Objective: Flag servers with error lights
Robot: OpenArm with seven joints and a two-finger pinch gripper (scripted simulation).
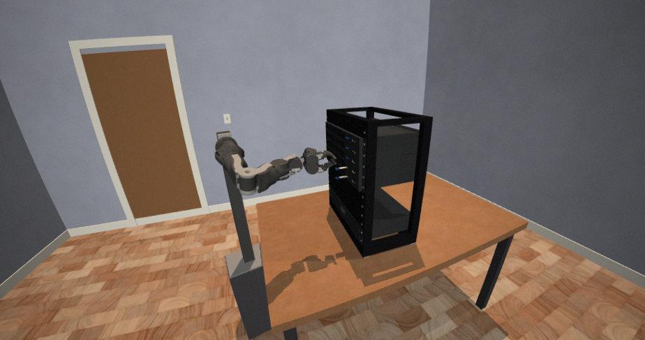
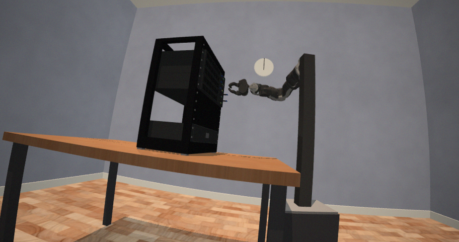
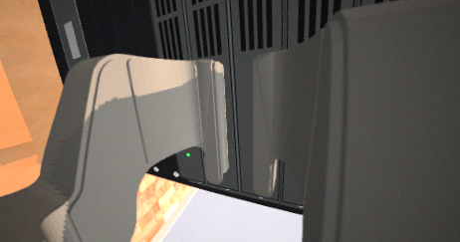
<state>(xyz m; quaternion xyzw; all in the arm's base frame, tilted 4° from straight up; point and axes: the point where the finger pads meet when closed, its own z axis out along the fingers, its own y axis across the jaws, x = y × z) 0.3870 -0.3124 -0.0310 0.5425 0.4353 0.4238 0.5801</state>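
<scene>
The black rack (image 1: 370, 193) (image 2: 189, 96) stands upright on the table. Its stacked servers face the arm. Two information tags, the upper (image 1: 341, 167) (image 2: 225, 94) and the lower (image 1: 341, 176) (image 2: 225, 101), stick out from the two lowest servers of the stack; the tags above show only blue ends near the fronts. Status lights are small; some look yellowish, and which locate buttons are lit cannot be told. My gripper (image 1: 335, 158) (image 2: 229, 88) (image 3: 242, 122) is nearly shut, with a narrow empty gap, just before the server fronts, above the pulled tags. A green light (image 3: 188, 154) shows beside the left finger.
The table (image 1: 297, 230) (image 2: 257, 166) carries the rack. The arm's post (image 1: 239, 220) (image 2: 305, 128) stands at the table's edge, facing the rack's front. A separate lower unit (image 2: 205, 135) sits at the bottom of the rack.
</scene>
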